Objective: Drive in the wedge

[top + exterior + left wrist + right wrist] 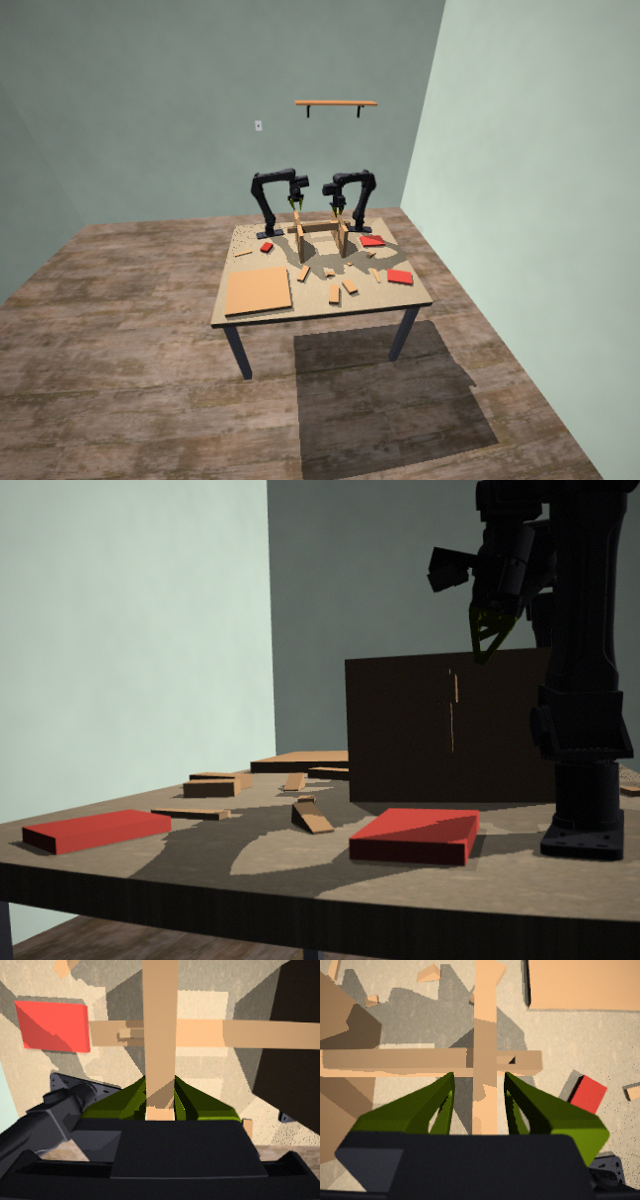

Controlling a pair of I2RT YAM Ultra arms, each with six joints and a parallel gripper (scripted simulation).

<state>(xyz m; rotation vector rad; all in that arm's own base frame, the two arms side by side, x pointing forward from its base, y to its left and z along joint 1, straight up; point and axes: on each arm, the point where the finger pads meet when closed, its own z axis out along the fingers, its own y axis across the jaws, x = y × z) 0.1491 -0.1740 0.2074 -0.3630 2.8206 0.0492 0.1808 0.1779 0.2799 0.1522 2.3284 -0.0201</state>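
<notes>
1. On a clock face laid over the top view, 12 at the shelf wall, the left tool point(337, 213) point(482, 660) point(160, 1080) is clenched on the upper edge of the 2 o'clock end board point(342, 238) point(403, 728) point(161, 1024).
2. The right tool point(295, 207) point(479, 1079) is released, its fingers straddling the other end board point(300, 242) point(485, 1034) with gaps either side.
3. The rail point(320, 227) point(199, 1032) point(395, 1059) spans the upright boards, its ends poking out beyond them.
4. In the left wrist view, a narrow wooden piece point(131, 1033) sits at the rail end, 9 o'clock of the gripped board; it looks like a wedge.
5. In the right wrist view, a dark opening point(512, 1060) shows at 3 o'clock of the straddled board. I cannot tell whether a wedge sits there, or whether that board is tight.
6. Toward 6 o'clock of the boards, a sloped block point(329, 273) point(294, 780) lies loose on the bench point(310, 306) point(269, 854).
7. A red block point(371, 240) point(413, 826) point(54, 1026) lies at 3 o'clock, near the left arm's base.
</notes>
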